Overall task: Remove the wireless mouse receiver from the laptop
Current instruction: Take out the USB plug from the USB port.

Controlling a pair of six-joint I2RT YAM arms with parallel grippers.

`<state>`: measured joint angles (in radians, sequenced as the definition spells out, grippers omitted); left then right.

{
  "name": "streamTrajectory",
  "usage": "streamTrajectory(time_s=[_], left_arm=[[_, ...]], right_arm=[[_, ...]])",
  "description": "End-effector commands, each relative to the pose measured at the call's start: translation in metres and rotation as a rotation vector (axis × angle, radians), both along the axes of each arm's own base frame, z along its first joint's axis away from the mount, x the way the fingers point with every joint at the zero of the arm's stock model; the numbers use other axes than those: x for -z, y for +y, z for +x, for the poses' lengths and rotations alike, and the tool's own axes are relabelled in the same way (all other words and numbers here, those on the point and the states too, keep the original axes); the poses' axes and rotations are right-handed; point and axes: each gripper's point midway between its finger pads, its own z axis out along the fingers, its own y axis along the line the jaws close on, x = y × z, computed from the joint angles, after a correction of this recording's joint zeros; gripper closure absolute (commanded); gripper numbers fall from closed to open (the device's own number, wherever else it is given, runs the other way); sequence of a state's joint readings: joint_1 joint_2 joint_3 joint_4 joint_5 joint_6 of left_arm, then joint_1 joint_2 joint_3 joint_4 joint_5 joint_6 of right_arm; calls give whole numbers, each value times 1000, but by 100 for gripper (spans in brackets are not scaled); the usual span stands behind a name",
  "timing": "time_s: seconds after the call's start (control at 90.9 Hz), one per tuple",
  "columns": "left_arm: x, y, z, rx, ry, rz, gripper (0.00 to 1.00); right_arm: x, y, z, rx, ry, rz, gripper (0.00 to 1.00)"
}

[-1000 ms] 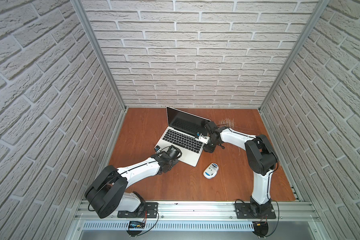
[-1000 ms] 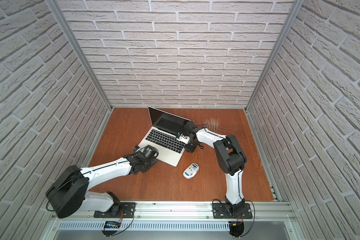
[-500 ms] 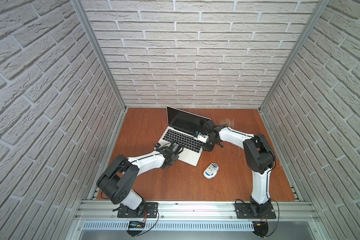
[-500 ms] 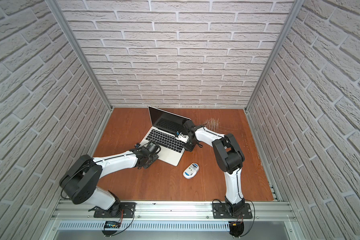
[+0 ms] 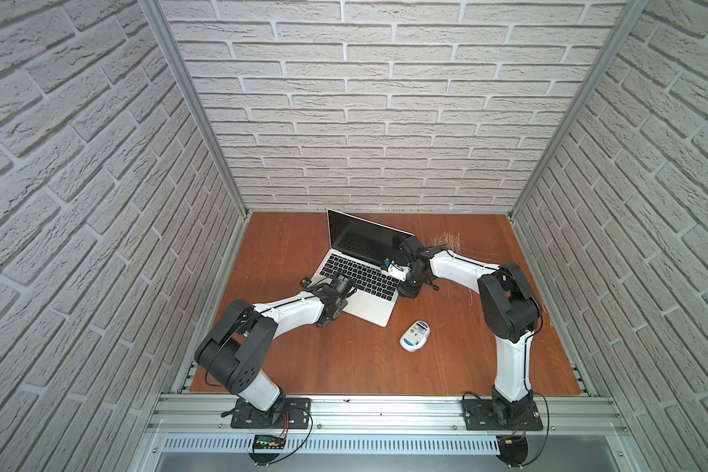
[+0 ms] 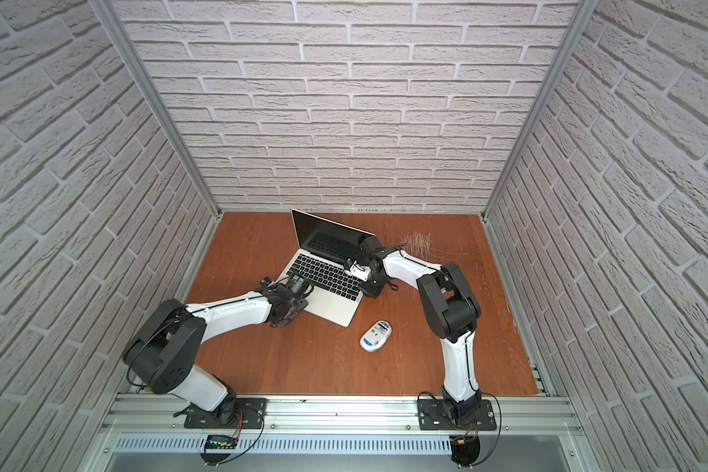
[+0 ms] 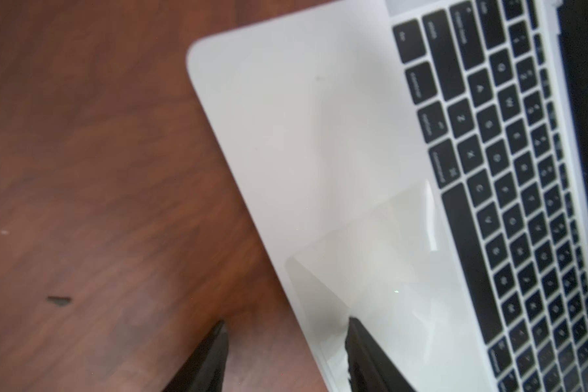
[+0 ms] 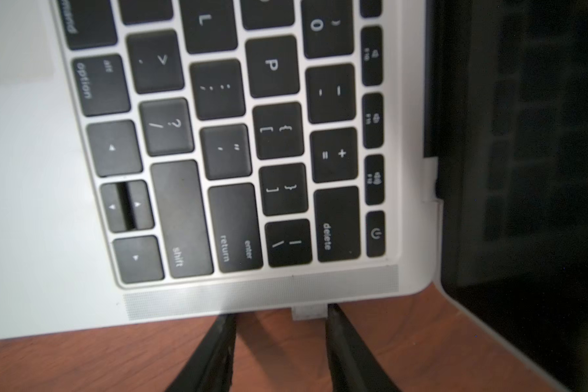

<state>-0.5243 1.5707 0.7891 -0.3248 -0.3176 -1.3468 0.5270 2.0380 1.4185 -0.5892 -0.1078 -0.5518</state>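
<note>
The silver laptop [image 5: 369, 307] [image 6: 332, 304] lies open on the wooden table, screen toward the back wall. In the right wrist view the wireless mouse receiver [image 8: 309, 312], a small grey stub, sticks out of the laptop's [image 8: 31, 203] side edge by the delete key. My right gripper [image 8: 280, 317] [image 5: 406, 288] [image 6: 370, 288] is open around it, and one finger [image 8: 335, 317] touches the stub. My left gripper [image 7: 287, 331] [image 5: 331, 316] [image 6: 287, 316] is open astride the laptop's [image 7: 302, 135] front left edge, one finger [image 7: 357, 331] over the palm rest.
A white mouse [image 5: 414, 336] [image 6: 375, 336] lies blue-marked underside up on the table, in front of and to the right of the laptop. Pale scratches [image 5: 446, 239] mark the wood at the back right. Brick walls close in three sides.
The left arm has drawn its elbow in and brought its gripper to the laptop's front left edge. The right gripper has stayed at the laptop's right edge.
</note>
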Motion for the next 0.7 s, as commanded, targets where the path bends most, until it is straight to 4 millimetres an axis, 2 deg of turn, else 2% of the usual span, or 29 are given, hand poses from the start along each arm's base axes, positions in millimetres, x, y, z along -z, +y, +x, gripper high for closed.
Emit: streamTrajectory(time_s=[0.0, 0.22, 0.385, 0.693], left_arm=[[6, 32, -15, -24, 81, 75, 42], [14, 47, -10, -42, 107, 81, 42], [26, 43, -6, -24, 155, 69, 42], [42, 43, -12, -9, 248, 105, 43]], right_arm=[[20, 1, -15, -28, 49, -41, 54], [22, 1, -16, -30, 54, -47, 54], [22, 1, -16, -33, 56, -51, 54], [22, 3, -16, -33, 57, -52, 54]])
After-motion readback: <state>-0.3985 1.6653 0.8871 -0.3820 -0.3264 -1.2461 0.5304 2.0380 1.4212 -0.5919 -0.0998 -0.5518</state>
